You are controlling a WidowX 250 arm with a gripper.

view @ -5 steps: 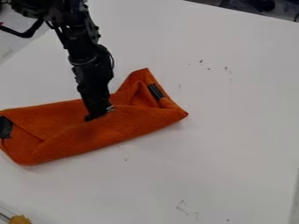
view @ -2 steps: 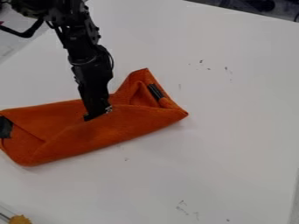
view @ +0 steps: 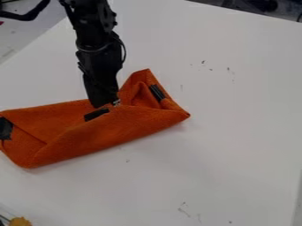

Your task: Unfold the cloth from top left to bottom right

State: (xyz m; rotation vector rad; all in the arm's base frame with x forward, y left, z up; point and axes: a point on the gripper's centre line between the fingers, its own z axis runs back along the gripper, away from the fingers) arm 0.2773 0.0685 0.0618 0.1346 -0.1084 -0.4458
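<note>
The orange cloth point(view: 106, 137) lies on the white tabletop point(view: 236, 132), left of the middle of the view, its left end running to the view's edge. It is a matte, softly woven fabric, folded into a long, slanting band. Its lower side bulges in a smooth curve, and a crease runs slantwise across the left part. At the right end the fabric rises to a pointed peak, with a hollow fold beneath it, then comes down to another sharp corner. Three black patches sit on it: a striped strip point(view: 157, 92) beside the peak, a short flat bar point(view: 96, 114) near the middle, and a wider dark patch point(view: 5, 128) at the left end.

My black claw point(view: 106, 104) hangs down over the upper middle of the cloth, its tip just beside the short bar. How far open I am, I cannot tell, nor whether I touch or grip the fabric.

Small dark marks point(view: 184, 209) fleck the smooth tabletop, and a fuzzy yellow thing point(view: 20, 221) shows at the bottom left.
</note>
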